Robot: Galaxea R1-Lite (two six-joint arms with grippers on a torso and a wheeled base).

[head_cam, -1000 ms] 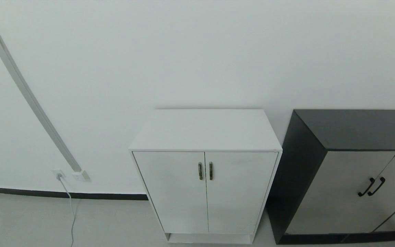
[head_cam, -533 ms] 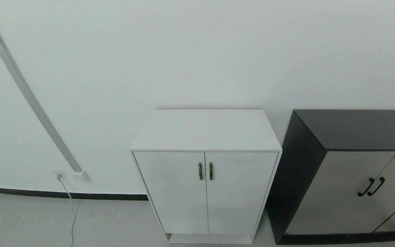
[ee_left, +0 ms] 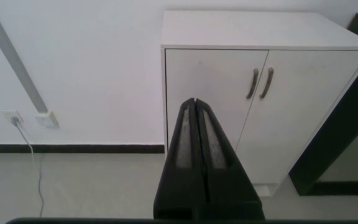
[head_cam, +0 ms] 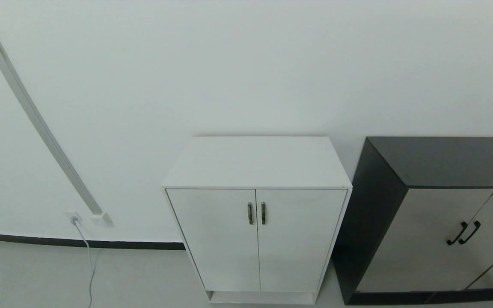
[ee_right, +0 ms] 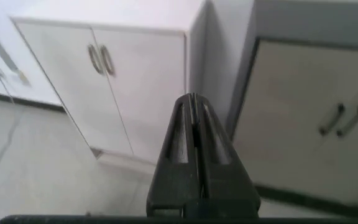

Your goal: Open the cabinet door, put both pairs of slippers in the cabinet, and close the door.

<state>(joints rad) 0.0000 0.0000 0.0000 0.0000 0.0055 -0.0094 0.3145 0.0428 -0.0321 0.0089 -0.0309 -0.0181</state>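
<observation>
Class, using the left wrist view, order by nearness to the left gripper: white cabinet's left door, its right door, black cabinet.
1. White cabinet's left door, ahead of left gripper.
2. Right door, alongside.
3. Black cabinet, beyond both.

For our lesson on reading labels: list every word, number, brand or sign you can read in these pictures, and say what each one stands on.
There is no readable text here.
The white two-door wooden cabinet is blank on its top and both doors.
The black cabinet with grey doors bears no label.
The white wall socket with a grey cable shows no legible marking.
The plain white wall carries no sign.
</observation>
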